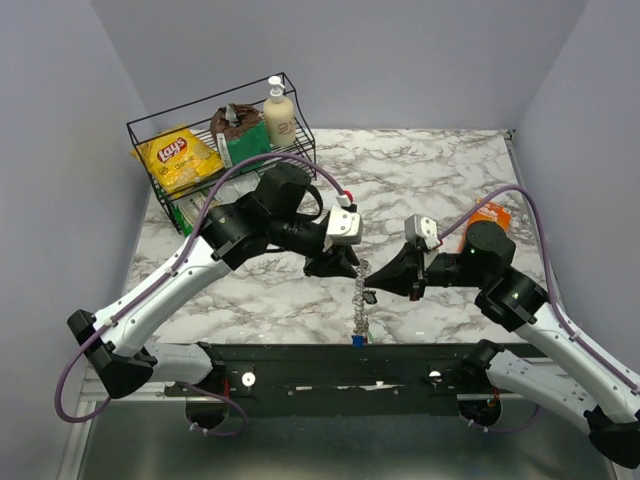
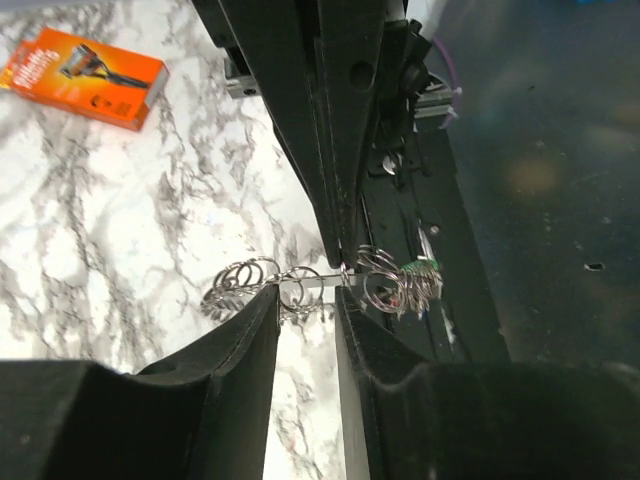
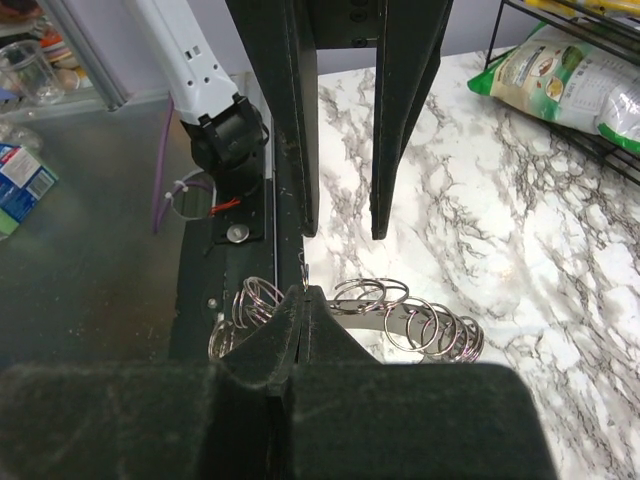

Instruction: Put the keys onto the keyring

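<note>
- Left claw (image 2: 306,300): black fingers apart, the keyring (image 2: 240,280) bridging their tips, presumably to steady it; whether it is gripped cannot be told.
- Keyring: silvery wire loops bunched along a flat strip, above the marbled worktop (image 2: 100,200); a blue key (image 1: 357,341) hangs at its end, away from both claws.
- Right claw (image 3: 303,295): fingers together, pinching the ring's thin wire.

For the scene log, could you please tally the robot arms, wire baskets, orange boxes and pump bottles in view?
Robot arms: 2 (left arm, right arm)
Wire basket: 1
Orange box: 1
Pump bottle: 1
Total: 5
</note>
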Tool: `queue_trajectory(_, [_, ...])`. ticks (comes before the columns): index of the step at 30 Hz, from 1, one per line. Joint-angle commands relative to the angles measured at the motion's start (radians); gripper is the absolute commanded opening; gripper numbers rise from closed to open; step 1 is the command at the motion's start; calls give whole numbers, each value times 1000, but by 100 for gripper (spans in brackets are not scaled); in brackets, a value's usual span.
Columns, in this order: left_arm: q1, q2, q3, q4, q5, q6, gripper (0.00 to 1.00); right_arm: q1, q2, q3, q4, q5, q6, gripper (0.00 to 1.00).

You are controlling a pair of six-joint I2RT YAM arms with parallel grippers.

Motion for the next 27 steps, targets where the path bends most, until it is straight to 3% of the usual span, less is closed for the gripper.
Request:
queue_trajectory(1, [-4,32,56,-105,40,45,33,2,1,38,10,26,-15,1])
queue_trajectory(7, [-5,62,76,-137,51,60,30,2,10,38,11,32,-16,1])
queue_trajectory(19, [-13,101,93,-152,82,64,34,2,18,37,11,42,-16,1])
queue_trajectory(27, [-25,128,99,-164,60,68,30,2,10,37,11,44,-16,1])
